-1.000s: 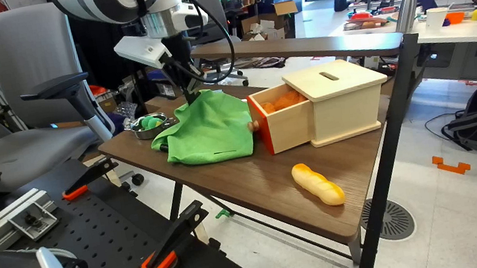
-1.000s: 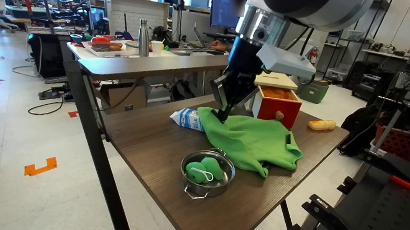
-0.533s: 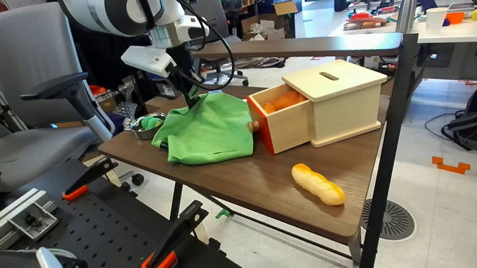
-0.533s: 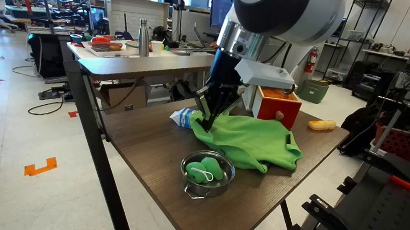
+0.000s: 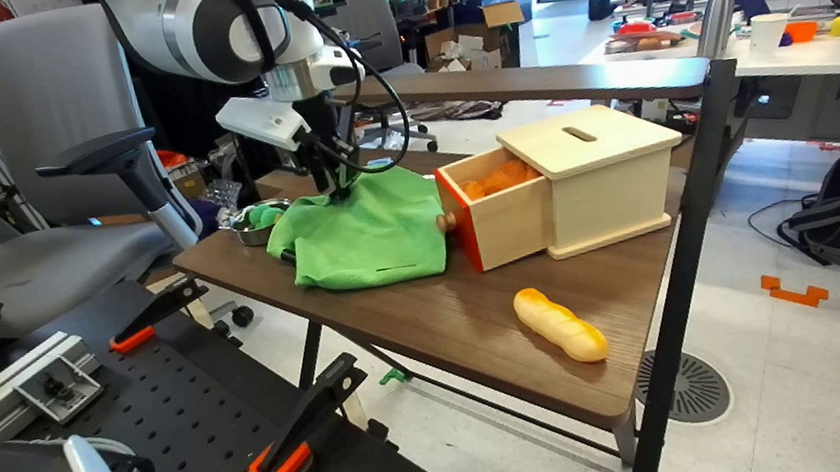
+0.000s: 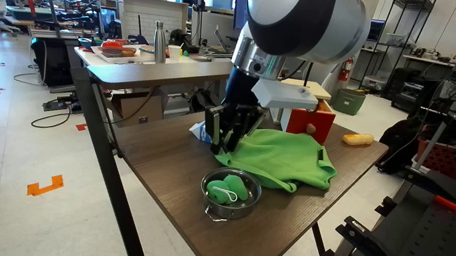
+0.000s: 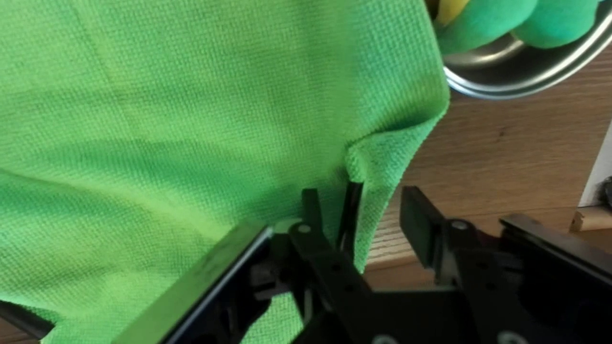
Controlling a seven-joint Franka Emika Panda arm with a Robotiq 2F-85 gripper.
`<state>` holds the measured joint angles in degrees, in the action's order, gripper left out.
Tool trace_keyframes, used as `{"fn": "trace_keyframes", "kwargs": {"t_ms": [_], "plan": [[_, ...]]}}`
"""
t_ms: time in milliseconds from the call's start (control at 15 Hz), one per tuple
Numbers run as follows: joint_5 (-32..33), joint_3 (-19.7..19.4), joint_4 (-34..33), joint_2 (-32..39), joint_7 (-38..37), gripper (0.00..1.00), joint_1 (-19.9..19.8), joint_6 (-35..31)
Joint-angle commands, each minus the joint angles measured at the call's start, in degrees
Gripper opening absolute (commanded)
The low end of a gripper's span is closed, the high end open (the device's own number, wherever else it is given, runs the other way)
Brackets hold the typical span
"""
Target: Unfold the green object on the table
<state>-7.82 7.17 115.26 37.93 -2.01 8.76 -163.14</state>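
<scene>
The green cloth (image 5: 378, 234) lies spread over the table, wrinkled; it also shows in an exterior view (image 6: 285, 156) and fills much of the wrist view (image 7: 191, 95). Its near edge is folded over in the wrist view, with a black strip (image 7: 351, 215) showing at the fold. My gripper (image 7: 362, 205) is open, fingers apart, with the folded edge between them, closer to the left finger. In both exterior views the gripper (image 5: 341, 193) is low at the cloth's edge near the pot; it also shows here (image 6: 221, 148). Whether the fingers touch the cloth is unclear.
A metal pot (image 6: 229, 212) holding green items stands close beside the cloth. A milk carton (image 6: 201, 131) lies behind the gripper, partly hidden. A wooden box (image 5: 606, 200) with its red-fronted drawer (image 6: 310, 122) pulled out stands against the cloth. A bread roll (image 5: 562, 323) lies near a table corner.
The gripper has moved down and across, drawing the cloth's edge toward the pot. The fingers have then opened and the edge has dropped lower.
</scene>
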Motion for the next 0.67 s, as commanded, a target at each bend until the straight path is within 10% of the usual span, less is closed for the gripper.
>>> {"fn": "trace_keyframes", "kwargs": {"t_ms": [0, 200, 600], "plan": [[1.2, -0.1, 1.5, -1.6, -0.5, 0.79, -0.1, -1.7], [0.6, 1.2, 6.0, -4.8, 0.4, 0.99, -1.0, -5.2], [0.7, 3.1, 11.1, -7.1, 1.1, 1.00, -2.6, -8.2]]}}
